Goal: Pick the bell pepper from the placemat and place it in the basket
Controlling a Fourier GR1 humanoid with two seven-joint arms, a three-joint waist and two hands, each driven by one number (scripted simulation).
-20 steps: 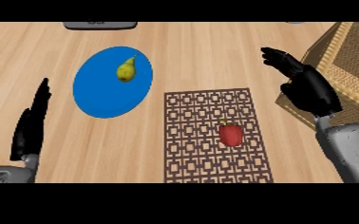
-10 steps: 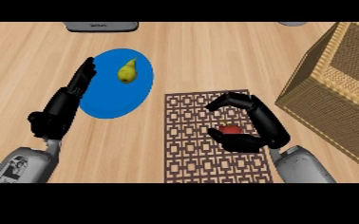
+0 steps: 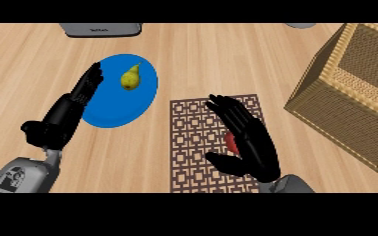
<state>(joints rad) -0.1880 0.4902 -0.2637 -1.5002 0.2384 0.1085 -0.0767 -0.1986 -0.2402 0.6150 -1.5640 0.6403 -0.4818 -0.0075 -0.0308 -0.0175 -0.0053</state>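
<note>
Right hand (image 3: 247,140) lies flat over the placemat (image 3: 196,145), fingers straight, thumb out — bell pepper (image 3: 230,142) just a red sliver beside the palm (mostly hidden). Basket (image 3: 343,90) at right. Left hand (image 3: 70,112), fingers straight, by blue plate (image 3: 111,111) w/ pear (image 3: 131,77).

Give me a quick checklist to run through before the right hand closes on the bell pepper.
1. Bell pepper on the placemat: ok, though only a red sliver shows beside the palm.
2. Right hand over the pepper: ok, it covers most of it.
3. Right hand's fingers around the pepper: not ok, they are straight, thumb out to the side.
4. Basket within view for the drop: ok, at the right edge; its opening is partly in view.
5. Left hand out of the way: ok, it lies over the blue plate near the pear, away from the placemat.
</note>
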